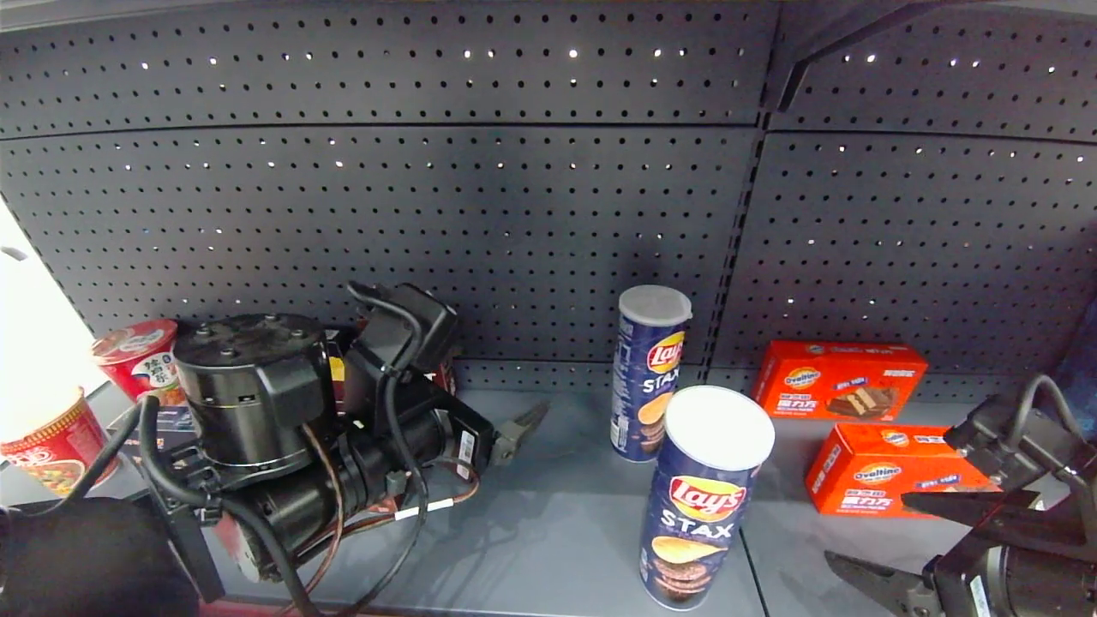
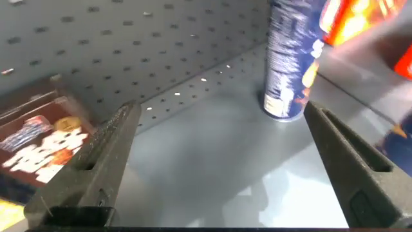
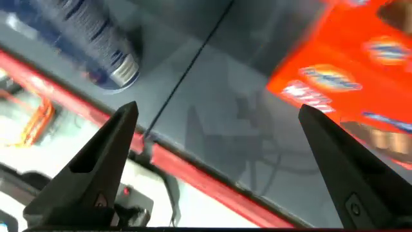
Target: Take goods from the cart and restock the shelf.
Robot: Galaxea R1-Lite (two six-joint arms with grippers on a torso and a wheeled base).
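A: Are the claws carrying anything?
B: No. The left claw [image 2: 219,122] is spread wide over the bare shelf [image 1: 548,514], and the right claw [image 3: 217,111] is apart too, at the shelf's front lip.
A: And the chip cans?
B: The front can [image 1: 704,497] stands near the lip, the rear can [image 1: 650,373] by the pegboard [image 1: 428,214]. They're light, stiff, slick tubes (probably tippy), so grip mid-body. There's room left of them; the orange boxes [image 1: 836,380] crowd the right.
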